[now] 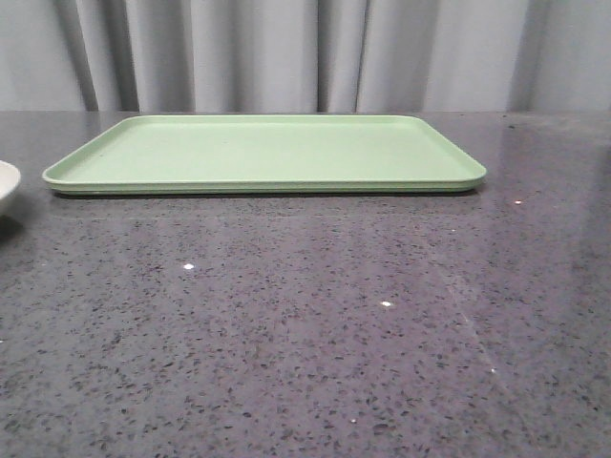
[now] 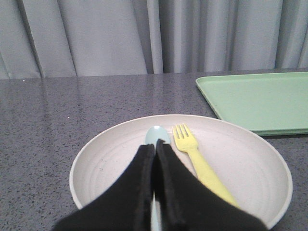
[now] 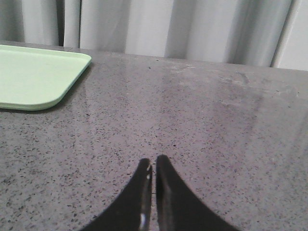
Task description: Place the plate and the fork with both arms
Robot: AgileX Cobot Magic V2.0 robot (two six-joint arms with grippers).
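The cream-pink plate (image 2: 250, 159) sits on the dark speckled table in the left wrist view; only its rim (image 1: 5, 186) shows at the far left edge of the front view. The yellow fork (image 2: 192, 154) lies inside the plate, tines pointing away, beside a pale blue-green spoon (image 2: 156, 134). My left gripper (image 2: 156, 143) is shut and hangs over the plate, above the spoon's handle, with the fork just to one side. My right gripper (image 3: 154, 163) is shut and empty over bare table. Neither gripper shows in the front view.
A flat light-green tray (image 1: 267, 153) lies at the back middle of the table, between the two arms; it also shows in the left wrist view (image 2: 260, 98) and in the right wrist view (image 3: 33, 77). A grey curtain hangs behind the table.
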